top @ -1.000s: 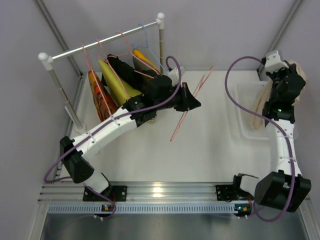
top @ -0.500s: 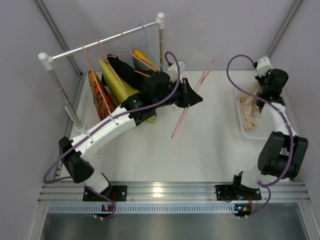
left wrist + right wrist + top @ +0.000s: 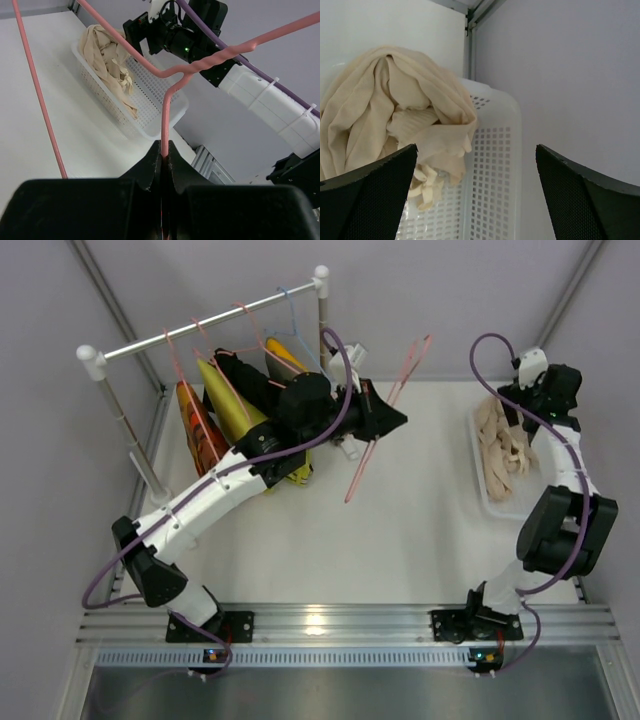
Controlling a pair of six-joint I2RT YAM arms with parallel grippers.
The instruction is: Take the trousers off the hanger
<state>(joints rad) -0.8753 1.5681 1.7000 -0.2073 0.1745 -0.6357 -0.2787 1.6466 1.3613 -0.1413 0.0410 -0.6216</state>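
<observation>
My left gripper [image 3: 400, 422] is shut on the thin wire of a bare pink hanger [image 3: 360, 472], held above the table's middle. In the left wrist view the wire of that hanger [image 3: 165, 117] rises straight out of the closed gripper [image 3: 164, 150]. The pale beige trousers [image 3: 500, 445] lie crumpled in the white basket [image 3: 495, 498] at the right. My right gripper [image 3: 522, 405] hovers over the basket's far end, open and holding nothing. Its wrist view shows the beige trousers [image 3: 395, 115] against the basket wall [image 3: 495, 165], below the spread gripper [image 3: 476, 147]. The orange-red patterned trousers [image 3: 195, 435] hang at the rack's left end.
A clothes rack [image 3: 200, 322] stands at the rear left with several pink hangers. Yellow [image 3: 235, 405] and black [image 3: 250, 380] garments hang from them, right beside my left forearm. Grey walls close in on both sides and behind.
My right gripper swung to the basket, opened and let the beige trousers drop into it. My left arm carried the bare hanger slightly upward.
</observation>
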